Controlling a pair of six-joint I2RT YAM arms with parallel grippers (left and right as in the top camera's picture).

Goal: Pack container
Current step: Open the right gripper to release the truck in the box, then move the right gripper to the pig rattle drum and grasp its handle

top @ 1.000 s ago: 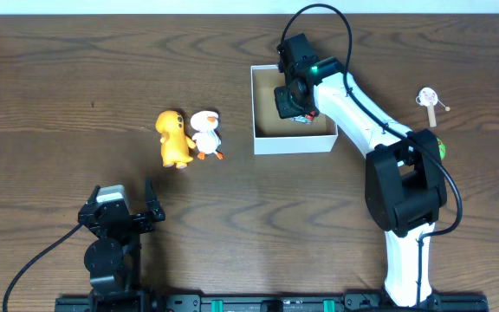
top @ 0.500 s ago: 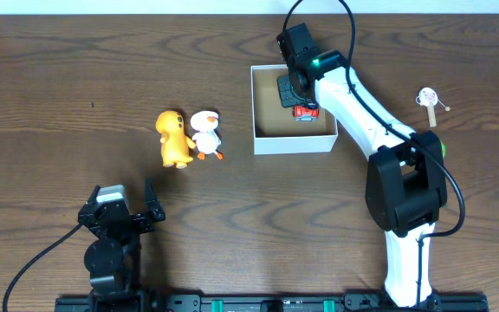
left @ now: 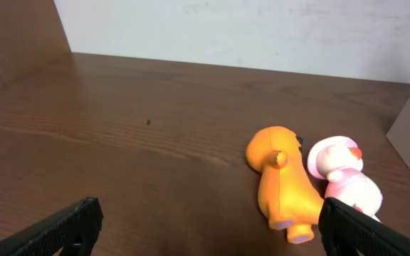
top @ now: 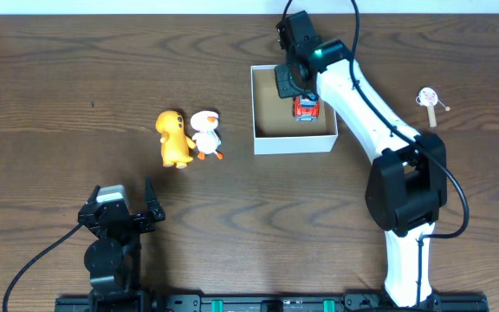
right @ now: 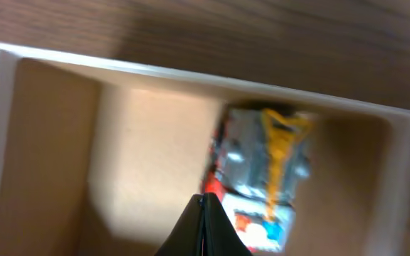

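Overhead and wrist views of a two-arm workcell. The right arm reaches from its base at the near right edge of the table (top: 76, 78) diagonally to the far middle, its white links stretched long and its wrist bent downward. The right gripper (top: 287, 84) hangs over the far wall of the container (top: 293, 144); in its wrist view the two dark fingers (right: 203, 226) meet in a single point, pressed together and holding nothing. The left arm sits folded at the near left edge, low over the table. The left gripper (left: 208, 215) points toward the far side, fingers spread wide with nothing between them.

One container stands right of centre on the table, a square white box with a brown floor. One red and grey toy (top: 306, 108) lies inside it, near the middle; its detail is blurred in the wrist view. Two toys lie on the table well to the left of the container, one orange dinosaur (top: 173, 139) and one white duck (top: 205, 133), touching side by side. One small round white item on a stick (top: 429, 98) lies to the right of the arm. One green-yellow object (top: 442, 147) is hidden behind the right arm's elbow; its kind cannot be told.
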